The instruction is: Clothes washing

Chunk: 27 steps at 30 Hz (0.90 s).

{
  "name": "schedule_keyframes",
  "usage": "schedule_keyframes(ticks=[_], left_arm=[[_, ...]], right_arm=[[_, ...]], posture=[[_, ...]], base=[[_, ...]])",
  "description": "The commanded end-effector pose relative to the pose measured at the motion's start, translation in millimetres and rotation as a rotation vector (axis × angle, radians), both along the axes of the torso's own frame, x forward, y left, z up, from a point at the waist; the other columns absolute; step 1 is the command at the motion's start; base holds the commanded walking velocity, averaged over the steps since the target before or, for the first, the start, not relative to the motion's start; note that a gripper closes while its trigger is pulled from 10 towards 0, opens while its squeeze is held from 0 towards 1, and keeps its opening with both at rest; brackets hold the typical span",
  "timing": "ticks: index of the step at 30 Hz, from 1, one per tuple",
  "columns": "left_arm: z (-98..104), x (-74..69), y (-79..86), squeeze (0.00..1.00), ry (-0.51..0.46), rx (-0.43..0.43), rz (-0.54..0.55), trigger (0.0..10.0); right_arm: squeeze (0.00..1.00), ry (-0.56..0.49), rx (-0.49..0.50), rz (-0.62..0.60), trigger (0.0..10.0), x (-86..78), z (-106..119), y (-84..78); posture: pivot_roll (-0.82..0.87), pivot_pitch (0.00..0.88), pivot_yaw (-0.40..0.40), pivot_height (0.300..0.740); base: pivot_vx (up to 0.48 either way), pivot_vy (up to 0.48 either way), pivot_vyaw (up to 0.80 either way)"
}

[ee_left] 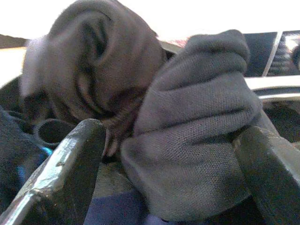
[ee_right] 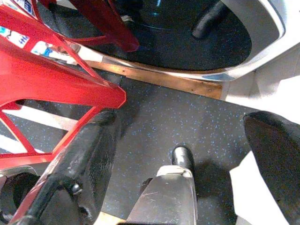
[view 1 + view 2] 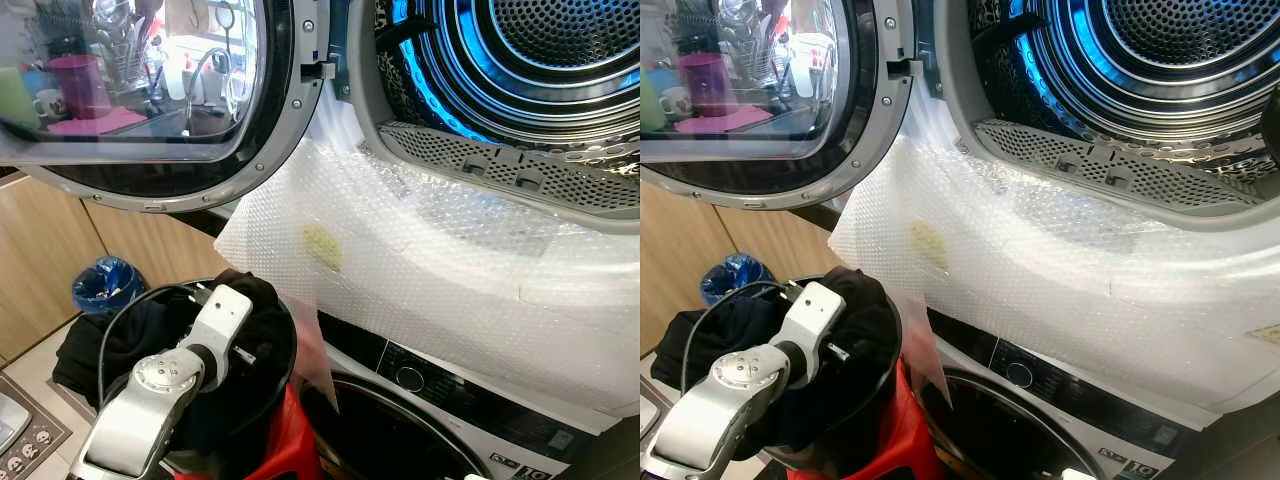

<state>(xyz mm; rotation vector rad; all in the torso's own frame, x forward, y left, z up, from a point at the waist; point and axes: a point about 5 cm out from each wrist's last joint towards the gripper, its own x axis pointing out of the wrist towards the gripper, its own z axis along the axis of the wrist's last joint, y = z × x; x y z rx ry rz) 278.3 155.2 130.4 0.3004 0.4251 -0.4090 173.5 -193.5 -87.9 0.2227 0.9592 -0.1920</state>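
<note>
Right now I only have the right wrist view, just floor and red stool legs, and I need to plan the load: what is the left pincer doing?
Observer: The left pincer is down in the black basket, with a fold of grey cloth bunched between its fingers.
Operator: Is the upper drum ready to take it?
Observer: Its door stands open to the robot's left, and the part of the drum in view holds no clothes.
Operator: Anything in the way?
Observer: Bubble wrap hangs over the machine front below the drum's opening.
</note>
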Motion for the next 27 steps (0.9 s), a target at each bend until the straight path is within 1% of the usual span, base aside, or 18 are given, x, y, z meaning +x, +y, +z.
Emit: schedule_keyframes(ticks=[1,3,11,12,18,23,24,25,26,27], left_arm=[[-5.2,-2.5,-1.4,0.0,0.02,0.011,-0.03,10.0],[-6.5,-3.7,-2.6,0.0,0.026,0.028,-0.048,10.0],[-10.0,-3.5,-1.7,0.0,0.025,0.025,-0.052,10.0],[-12.3,-3.9,-1.8,0.0,0.035,0.029,-0.058,10.0],[-18.1,-8.4,-8.5,0.0,0.082,0.035,-0.138,10.0],[-19.3,-7.9,-7.6,0.0,0.077,0.037,-0.125,9.9],[-19.2,-7.8,-7.5,0.0,0.076,0.039,-0.123,6.1],[-19.7,-8.2,-7.6,0.0,0.078,0.04,-0.123,3.6],[-20.6,-8.9,-7.7,0.0,0.08,0.041,-0.123,2.4],[-21.1,-9.4,-7.7,0.0,0.082,0.042,-0.123,1.9]], right_arm=[[0.0,0.009,0.006,-0.007,10.0,-1.1,-0.7,0.0],[0.0,0.008,0.007,0.0,10.0,0.1,-0.3,1.2],[0.0,0.004,0.003,0.003,10.0,1.8,0.6,0.4],[0.0,0.003,0.001,0.003,10.0,2.4,0.9,-0.2],[0.0,-0.004,0.001,-0.007,10.0,4.8,2.1,-0.7],[0.0,-0.005,0.004,-0.01,10.0,5.0,2.0,0.1],[0.0,-0.003,0.004,-0.008,10.0,4.4,1.7,0.1],[0.0,-0.002,0.003,-0.007,10.0,4.2,1.6,0.1],[0.0,-0.001,0.003,-0.007,10.0,3.9,1.6,0.0],[0.0,-0.001,0.003,-0.006,10.0,3.8,1.5,-0.1]], posture=[[0.05,0.055,-0.026,0.74],[0.05,0.058,-0.03,0.74],[0.05,0.061,-0.034,0.74],[0.05,0.058,-0.034,0.74],[0.04,0.06,-0.03,0.74],[0.04,0.057,-0.033,0.74],[0.05,0.064,-0.034,0.74],[0.05,0.069,-0.033,0.74],[0.05,0.069,-0.033,0.74],[0.05,0.069,-0.033,0.74]], base=[[0.0,0.0,0.0],[0.0,0.0,0.0],[0.0,0.0,0.0],[0.0,0.0,0.0],[0.0,0.0,0.0],[0.0,0.0,0.0],[0.0,0.0,0.0],[0.0,0.0,0.0],[0.0,0.0,0.0],[0.0,0.0,0.0]])
